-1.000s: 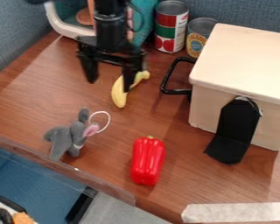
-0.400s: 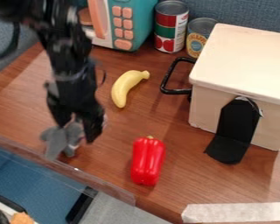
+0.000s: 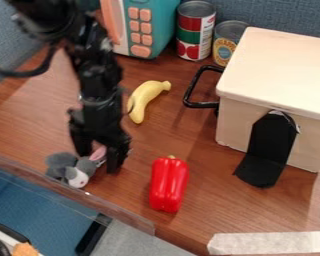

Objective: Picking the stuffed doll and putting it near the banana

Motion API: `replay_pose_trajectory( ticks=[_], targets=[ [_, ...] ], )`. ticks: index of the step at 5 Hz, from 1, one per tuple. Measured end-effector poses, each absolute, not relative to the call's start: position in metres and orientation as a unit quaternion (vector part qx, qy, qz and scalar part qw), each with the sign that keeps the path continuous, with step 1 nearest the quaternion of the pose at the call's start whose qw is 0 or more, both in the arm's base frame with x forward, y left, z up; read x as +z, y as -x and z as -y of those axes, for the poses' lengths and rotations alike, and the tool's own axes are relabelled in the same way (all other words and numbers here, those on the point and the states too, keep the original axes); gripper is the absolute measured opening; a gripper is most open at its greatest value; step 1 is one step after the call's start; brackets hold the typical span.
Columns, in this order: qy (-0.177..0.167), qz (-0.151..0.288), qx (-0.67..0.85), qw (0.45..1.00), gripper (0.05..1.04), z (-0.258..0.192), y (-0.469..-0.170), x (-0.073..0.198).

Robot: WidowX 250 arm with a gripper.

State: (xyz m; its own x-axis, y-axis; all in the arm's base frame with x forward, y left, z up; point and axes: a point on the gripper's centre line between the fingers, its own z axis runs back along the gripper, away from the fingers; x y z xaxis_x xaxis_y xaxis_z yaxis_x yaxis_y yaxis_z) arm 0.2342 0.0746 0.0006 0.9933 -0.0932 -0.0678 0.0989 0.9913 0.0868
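Note:
My gripper (image 3: 100, 159) hangs low over the left front of the table, its two fingers apart. The grey stuffed doll (image 3: 61, 164) lies at the table's front left edge, below and left of the fingers. Its grey and white head is turned toward the front, and a pink ear reaches into the space by the fingers. Part of the doll is hidden behind the near parts of the gripper. Farther back, right of the arm, the yellow banana (image 3: 144, 100) rests on the wood.
Right of the gripper lies a red pepper (image 3: 169, 184). A pale box (image 3: 269, 75) with black handles takes up the right side. Two cans (image 3: 195, 31) and a toy microwave (image 3: 146, 25) stand at the back. A clear strip (image 3: 102, 206) runs along the front edge.
The arm has swung from beside the banana down to the doll at the front left, then shifted slightly right and lower. The doll has turned, its head now tipped toward the front edge.

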Motion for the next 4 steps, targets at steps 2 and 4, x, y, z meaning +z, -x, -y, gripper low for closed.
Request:
replay_pose_trajectory(
  ticks=[2, 4],
  targets=[
    [-0.014, -0.005, -0.048, 0.999, 0.399, -0.062, -0.225, 0.011],
    [-0.014, -0.005, -0.038, 0.999, 0.077, -0.07, -0.22, 0.021]
  ],
)
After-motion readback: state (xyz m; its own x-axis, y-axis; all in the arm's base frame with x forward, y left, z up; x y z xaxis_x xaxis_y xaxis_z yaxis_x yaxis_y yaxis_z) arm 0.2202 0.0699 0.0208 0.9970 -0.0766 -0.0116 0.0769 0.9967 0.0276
